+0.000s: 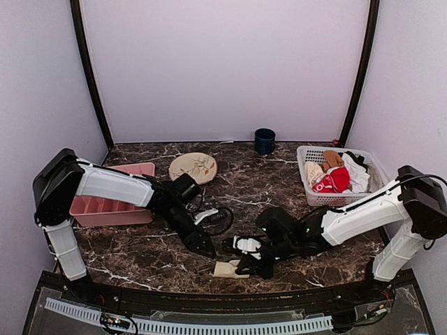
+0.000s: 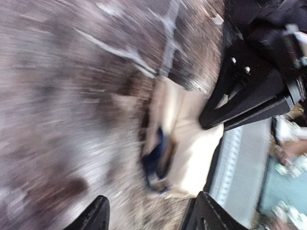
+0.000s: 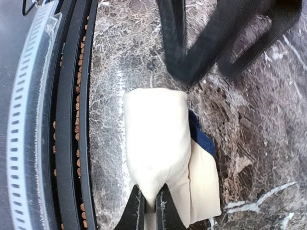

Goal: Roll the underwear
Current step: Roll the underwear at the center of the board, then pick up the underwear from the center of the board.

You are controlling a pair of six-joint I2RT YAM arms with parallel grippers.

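my right gripper (image 3: pixel 149 206) is clamped on the underwear (image 3: pixel 154 143) roll's end, left gripper (image 2: pixel 149 216) gaping just ahead of it, so i'm worried one tug unrolls it or drags it off the table (image 3: pixel 249 158).

Cream underwear (image 3: pixel 156 143) with seemingly dark-blue trim, on a dark brown, white-veined marble table (image 3: pixel 249 143).

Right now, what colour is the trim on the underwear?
Dark blue trim on the cream underwear, clearest in the right wrist view.
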